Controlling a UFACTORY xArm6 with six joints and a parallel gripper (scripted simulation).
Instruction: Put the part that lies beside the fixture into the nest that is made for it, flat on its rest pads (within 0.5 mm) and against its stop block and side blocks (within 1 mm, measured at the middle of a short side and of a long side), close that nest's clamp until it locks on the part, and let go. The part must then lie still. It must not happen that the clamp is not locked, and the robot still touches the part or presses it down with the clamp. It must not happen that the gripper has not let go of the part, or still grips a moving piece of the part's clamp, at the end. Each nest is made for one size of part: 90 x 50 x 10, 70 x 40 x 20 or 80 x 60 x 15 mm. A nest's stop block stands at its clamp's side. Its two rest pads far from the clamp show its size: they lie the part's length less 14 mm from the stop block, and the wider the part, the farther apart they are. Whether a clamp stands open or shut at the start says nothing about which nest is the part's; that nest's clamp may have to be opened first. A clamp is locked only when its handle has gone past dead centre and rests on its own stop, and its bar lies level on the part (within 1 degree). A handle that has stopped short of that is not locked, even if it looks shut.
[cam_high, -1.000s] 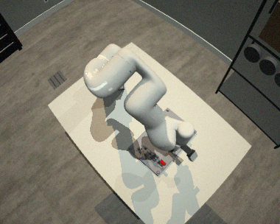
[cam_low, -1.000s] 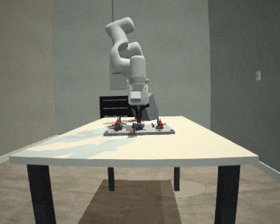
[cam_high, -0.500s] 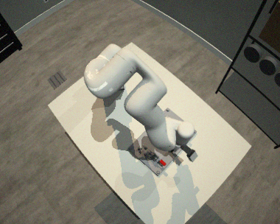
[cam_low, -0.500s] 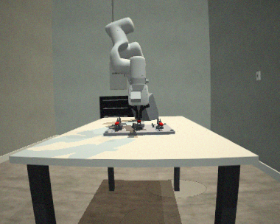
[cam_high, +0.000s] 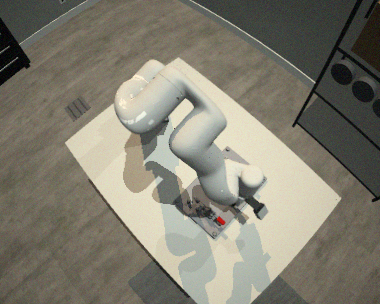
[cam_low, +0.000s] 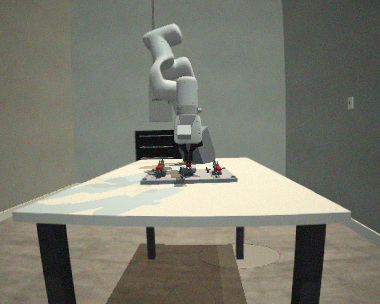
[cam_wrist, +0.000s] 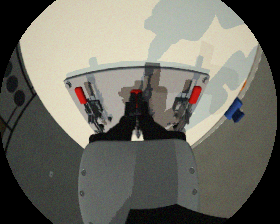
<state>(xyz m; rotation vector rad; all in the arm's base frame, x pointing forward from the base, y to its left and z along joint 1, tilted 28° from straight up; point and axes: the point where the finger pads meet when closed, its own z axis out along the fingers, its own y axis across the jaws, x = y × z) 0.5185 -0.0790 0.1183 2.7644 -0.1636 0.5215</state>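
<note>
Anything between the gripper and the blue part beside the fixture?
Yes: in the wrist view, the red-handled clamp nearest the blue part stands on the fixture between it and the shut gripper.

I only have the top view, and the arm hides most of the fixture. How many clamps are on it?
Observer: Three, each with a red handle: left clamp, middle clamp, right clamp.
Operator: Where is the gripper?
Observer: The gripper is down at the middle clamp, fingers shut.
Operator: And the part?
Observer: The wrist view shows a blue object off the fixture plate, to one side, not in a nest.
</note>
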